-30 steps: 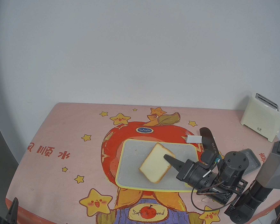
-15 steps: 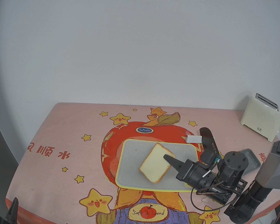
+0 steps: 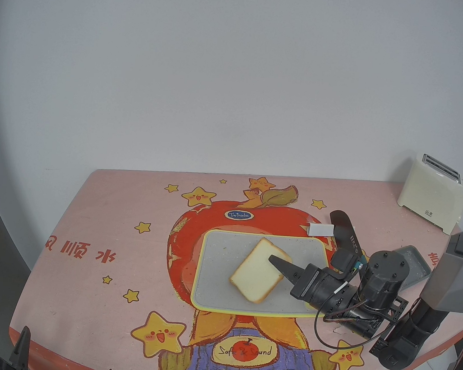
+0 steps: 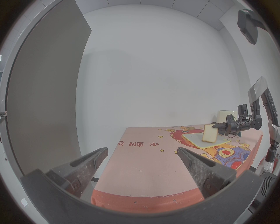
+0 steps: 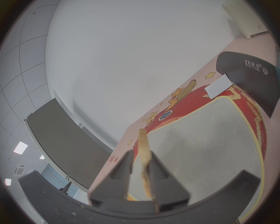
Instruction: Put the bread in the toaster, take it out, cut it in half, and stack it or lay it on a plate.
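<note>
A slice of bread [image 3: 256, 272] is tilted up on edge over the grey cutting board [image 3: 219, 277], its lower edge at or just above the board. My right gripper [image 3: 276, 261] is shut on the slice's right side. In the right wrist view the bread [image 5: 143, 145] stands pinched between the two fingers of the right gripper [image 5: 140, 154]. The cream toaster [image 3: 433, 192] stands at the table's far right corner. A grey plate [image 3: 413, 263] lies behind the right wrist. My left gripper [image 4: 143, 150] hangs open beyond the table's near left corner, holding nothing.
A black knife [image 3: 344, 229] and a small white card [image 3: 321, 229] lie just beyond the board's right corner. The pink table's left half [image 3: 116, 237] is bare. A white wall rises behind the table.
The right gripper with the bread has edged very slightly to the left. The left arm has not moved.
</note>
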{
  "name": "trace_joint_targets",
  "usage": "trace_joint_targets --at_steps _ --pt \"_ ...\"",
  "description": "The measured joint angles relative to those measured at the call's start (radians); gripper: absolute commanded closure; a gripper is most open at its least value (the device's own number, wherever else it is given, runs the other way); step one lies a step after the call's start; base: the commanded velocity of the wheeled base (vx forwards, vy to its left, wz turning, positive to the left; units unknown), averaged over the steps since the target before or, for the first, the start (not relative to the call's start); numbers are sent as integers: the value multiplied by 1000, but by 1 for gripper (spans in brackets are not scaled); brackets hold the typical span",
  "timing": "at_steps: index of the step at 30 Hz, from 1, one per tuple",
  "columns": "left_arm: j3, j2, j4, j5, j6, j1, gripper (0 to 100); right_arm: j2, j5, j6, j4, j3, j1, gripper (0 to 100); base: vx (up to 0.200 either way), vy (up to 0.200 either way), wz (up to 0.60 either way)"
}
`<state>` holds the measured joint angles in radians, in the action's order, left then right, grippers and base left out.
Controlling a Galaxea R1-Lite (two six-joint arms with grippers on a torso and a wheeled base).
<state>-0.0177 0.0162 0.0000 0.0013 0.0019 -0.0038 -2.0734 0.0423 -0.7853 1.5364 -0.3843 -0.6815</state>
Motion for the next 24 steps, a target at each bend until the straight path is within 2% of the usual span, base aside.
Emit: trace_joint_targets --at_steps 3,5,12,17,24 --pt "0 0 0 0 0 0 0 2 -34 71 -8 1 0 0 0 0 0" --pt "0 0 0 0 0 0 0 3 -60 95 -12 2 -1 0 0 0 0" --pt "0 0 0 0 0 1 0 8 -69 120 -30 15 -8 0 0 0 0" --pt "0 0 0 0 0 0 0 8 -69 169 -32 44 -11 0 0 0 0" --pt "0 0 0 0 1 0 0 18 -69 177 -84 70 -12 0 0 0 0"
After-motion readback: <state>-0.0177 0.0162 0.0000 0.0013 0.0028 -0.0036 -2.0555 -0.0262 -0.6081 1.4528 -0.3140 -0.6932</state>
